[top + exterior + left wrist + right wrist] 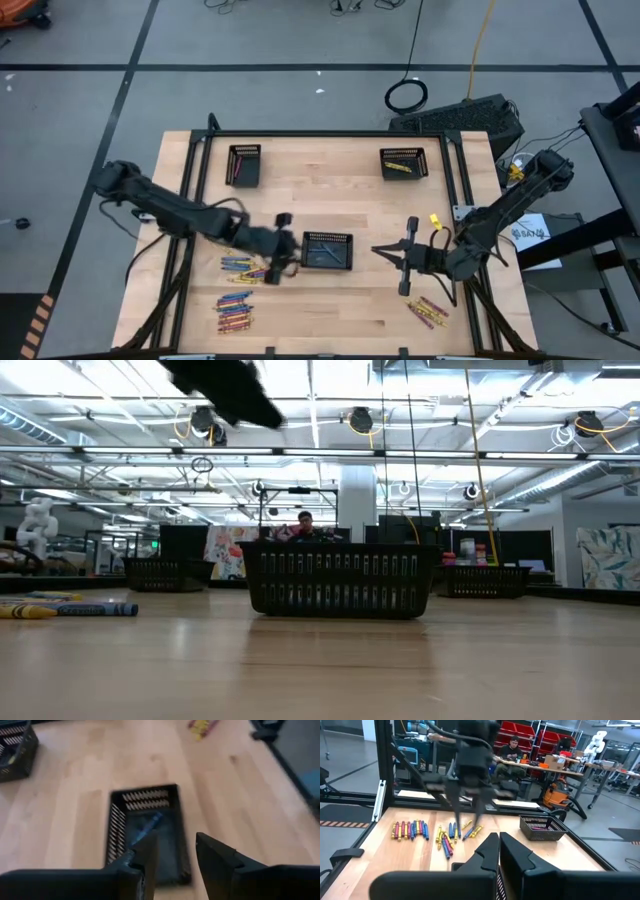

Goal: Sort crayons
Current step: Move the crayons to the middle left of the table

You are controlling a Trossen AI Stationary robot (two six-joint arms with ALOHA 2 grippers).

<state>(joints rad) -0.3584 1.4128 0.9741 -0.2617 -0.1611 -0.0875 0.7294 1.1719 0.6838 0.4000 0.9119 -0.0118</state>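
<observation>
Three black mesh trays stand on the wooden desk. The middle tray sits near the centre and holds a blue crayon lying slantwise on its floor; in the low view this tray fills the middle ground. The far left tray holds pink sticks along one side. The far right tray holds a yellow crayon.

The left hand hovers just beside the near left edge of the middle tray, above the desk. Its fingers stand apart with nothing between them, and the blue crayon lies in the tray below and ahead of them.

The right hand waits over the desk to the right of the middle tray, its fingers pressed together and empty.

Loose crayons remain on the desk in three groups. One mixed group lies just beside the left hand, with blue and yellow sticks. A second group, set side by side in a row, lies nearer the front edge. A third group, pink and yellow, lies at the front right, near the right arm.

A seated person shows in the room beyond the desk.
</observation>
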